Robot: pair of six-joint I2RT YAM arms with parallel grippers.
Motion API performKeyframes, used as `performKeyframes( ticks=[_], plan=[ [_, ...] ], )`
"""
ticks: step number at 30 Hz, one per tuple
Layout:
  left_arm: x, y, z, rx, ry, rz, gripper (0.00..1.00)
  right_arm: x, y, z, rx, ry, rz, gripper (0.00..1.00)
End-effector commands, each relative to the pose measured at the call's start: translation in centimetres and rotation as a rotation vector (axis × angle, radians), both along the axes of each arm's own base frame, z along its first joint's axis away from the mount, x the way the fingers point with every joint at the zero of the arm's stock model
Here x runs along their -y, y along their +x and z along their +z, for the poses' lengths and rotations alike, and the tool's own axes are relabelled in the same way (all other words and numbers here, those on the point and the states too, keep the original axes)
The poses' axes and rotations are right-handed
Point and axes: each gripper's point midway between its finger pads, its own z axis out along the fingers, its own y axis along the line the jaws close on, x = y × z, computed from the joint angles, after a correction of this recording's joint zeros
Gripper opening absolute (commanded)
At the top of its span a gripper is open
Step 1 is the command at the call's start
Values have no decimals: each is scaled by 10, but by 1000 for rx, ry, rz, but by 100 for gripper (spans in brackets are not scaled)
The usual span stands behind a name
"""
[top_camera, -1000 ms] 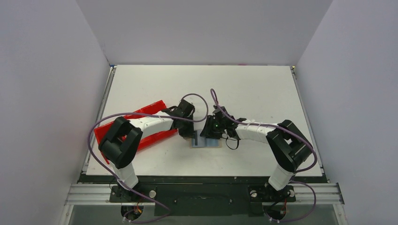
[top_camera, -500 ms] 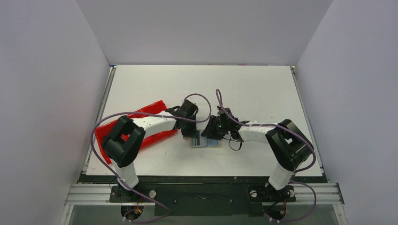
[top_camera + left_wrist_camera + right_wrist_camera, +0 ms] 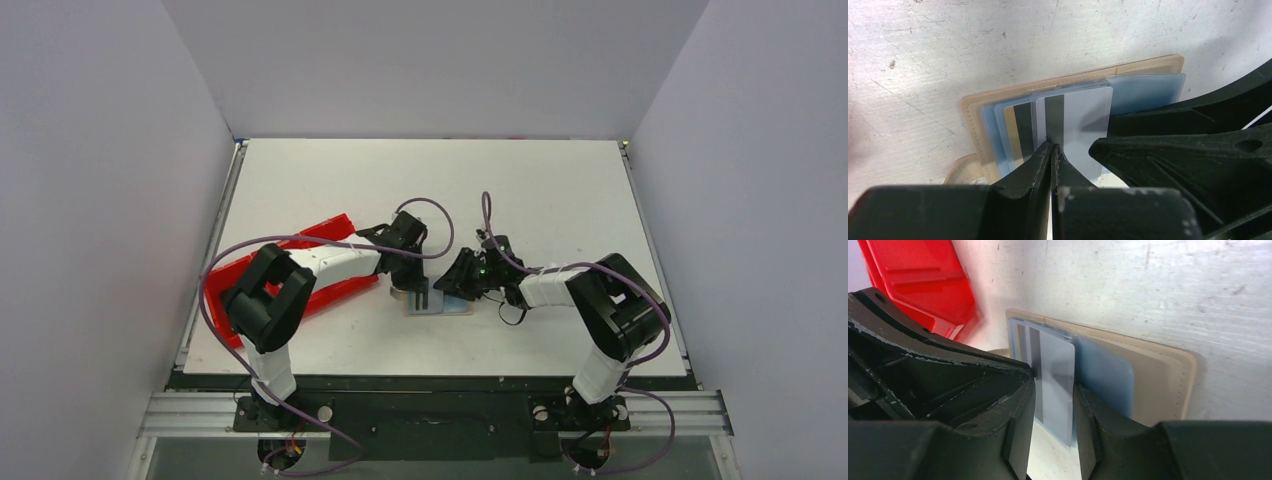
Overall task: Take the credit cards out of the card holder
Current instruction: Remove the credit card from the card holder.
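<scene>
Since the earlier frame the left gripper [image 3: 1052,146] has shifted only slightly over the card holder [image 3: 973,115], and the right wrist has swung out to the holder's right. Left jaws are fully closed, tips down on the cards at the holder's left end. Right gripper [image 3: 1054,390] is narrow, closing on the pale card [image 3: 1055,360], which sits partly out of its blue sleeve [image 3: 1108,375]. The gold card [image 3: 1009,135] is tucked in the holder beside it. The holder lies open flat on the table [image 3: 540,190]. The red tray [image 3: 330,235] is beyond the holder's left.
</scene>
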Motion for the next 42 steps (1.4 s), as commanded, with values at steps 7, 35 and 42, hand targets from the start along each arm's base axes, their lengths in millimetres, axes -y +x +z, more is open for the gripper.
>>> performKeyframes(
  ticks=[7,35,42],
  plan=[
    [-9,-6,-20,-35,67,22,0,0,9,8,13,185,-63,24],
    [-30,-11,-22,-35,99,69,0,15,16,-5,2,231,-142,0],
    [-38,-11,-24,-38,107,85,0,20,17,-7,6,219,-152,0]
  ],
)
